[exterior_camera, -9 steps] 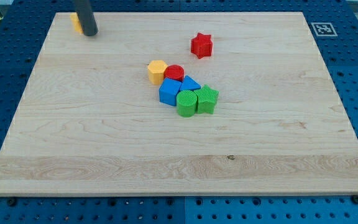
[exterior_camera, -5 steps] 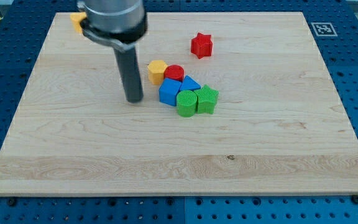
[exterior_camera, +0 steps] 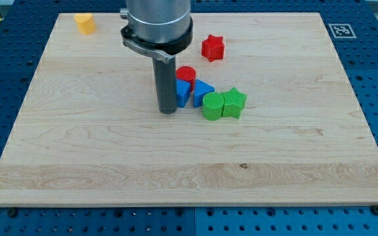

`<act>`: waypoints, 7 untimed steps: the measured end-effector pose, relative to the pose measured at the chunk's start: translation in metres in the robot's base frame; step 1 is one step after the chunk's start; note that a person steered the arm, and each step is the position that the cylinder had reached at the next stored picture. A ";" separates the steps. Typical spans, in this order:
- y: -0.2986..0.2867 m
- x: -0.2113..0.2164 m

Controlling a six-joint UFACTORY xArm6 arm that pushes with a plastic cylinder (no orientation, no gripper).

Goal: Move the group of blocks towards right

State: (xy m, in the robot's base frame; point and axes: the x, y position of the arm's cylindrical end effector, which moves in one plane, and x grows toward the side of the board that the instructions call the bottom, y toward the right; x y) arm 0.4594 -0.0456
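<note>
My tip rests on the board just left of the cluster, touching the blue block. The cluster holds a red cylinder, a blue triangle, a green cylinder and a green block on its right. The rod hides the cluster's left side, where the yellow hexagonal block stood earlier. A red star lies apart toward the view's top. A yellow block sits at the top left corner.
The wooden board lies on a blue pegboard table. A black and white marker is at the board's top right corner.
My tip moved from the top left corner to the cluster's left side and pushed in. The blue and green blocks slid right; the yellow hexagon is now hidden behind the rod.
</note>
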 end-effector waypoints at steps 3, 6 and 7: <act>0.021 -0.031; 0.109 -0.052; 0.148 -0.056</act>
